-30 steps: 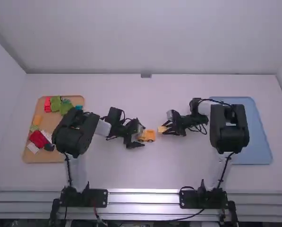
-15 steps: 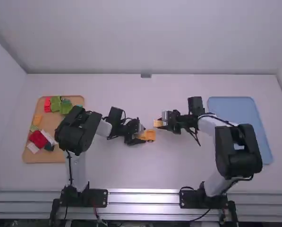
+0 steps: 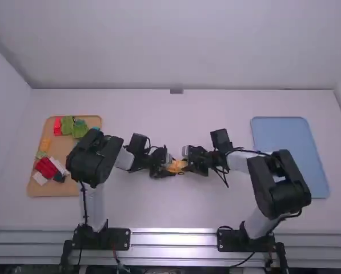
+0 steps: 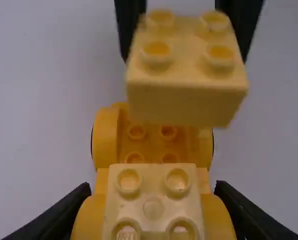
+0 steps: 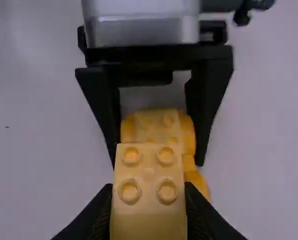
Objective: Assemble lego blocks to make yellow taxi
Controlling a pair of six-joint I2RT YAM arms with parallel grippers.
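Near the table's middle my left gripper is shut on the orange wheeled car base. In the left wrist view the left gripper has one finger against either side of the car base, around a pale yellow studded block mounted between one wheel pair. My right gripper faces it from the right. Another pale yellow block is held above the base's low studded part. In the right wrist view the right gripper is shut on that block, partly covering the base.
A tan tray on the left holds red, green, orange, white and dark blocks. The blue tray stands on the right. Both grippers are close together, with little room between them.
The left gripper's fingers have closed around the car base. My right gripper has moved left with its block, from beside the car to over it, and the right arm's elbow has swung nearer the camera.
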